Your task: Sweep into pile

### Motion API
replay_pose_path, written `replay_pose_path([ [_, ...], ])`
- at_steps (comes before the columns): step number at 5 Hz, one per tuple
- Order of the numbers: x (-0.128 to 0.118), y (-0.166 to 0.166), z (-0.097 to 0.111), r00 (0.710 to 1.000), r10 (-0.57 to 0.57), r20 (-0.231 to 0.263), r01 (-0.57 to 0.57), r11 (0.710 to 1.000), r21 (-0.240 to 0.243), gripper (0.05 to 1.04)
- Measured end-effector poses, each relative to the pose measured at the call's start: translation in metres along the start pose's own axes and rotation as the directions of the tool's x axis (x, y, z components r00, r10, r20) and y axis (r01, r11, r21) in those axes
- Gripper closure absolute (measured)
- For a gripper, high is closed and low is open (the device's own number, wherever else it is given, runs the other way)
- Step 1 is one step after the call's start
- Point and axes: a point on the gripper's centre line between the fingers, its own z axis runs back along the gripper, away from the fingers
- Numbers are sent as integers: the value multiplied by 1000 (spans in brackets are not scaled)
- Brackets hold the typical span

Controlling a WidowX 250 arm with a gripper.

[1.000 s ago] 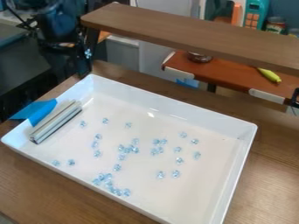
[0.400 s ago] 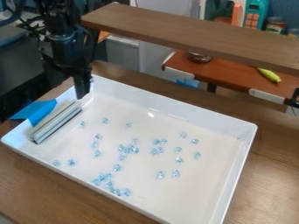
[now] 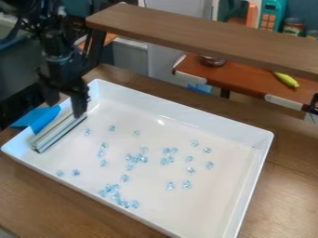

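Black and two-fingered, the gripper [image 3: 66, 109] is held, fingers spread, at upper left by the upper end of a ridged silvery bar [image 3: 59, 132], slanted lower left to upper right. Clear pale-blue beads [image 3: 143, 159] are scattered rightward across a white rectangular tray [image 3: 186, 114].

1. Passage: above white tray [image 3: 227, 204]; low lane between beads [image 3: 187, 185] and picture-right wall.
2. Obstacles: raised walls; silvery bar [image 3: 61, 131] along picture-left wall.
3. Wooden shelf [image 3: 199, 35] raised beyond far wall.
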Motion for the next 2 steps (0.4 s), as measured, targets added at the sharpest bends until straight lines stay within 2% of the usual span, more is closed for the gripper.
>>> replay_pose_path([
  [1,-6,6,-8,1000,23,-7,-23,999,-41,83],
  [2,-10,11,-17,999,34,-13,-35,998,-54,83],
])
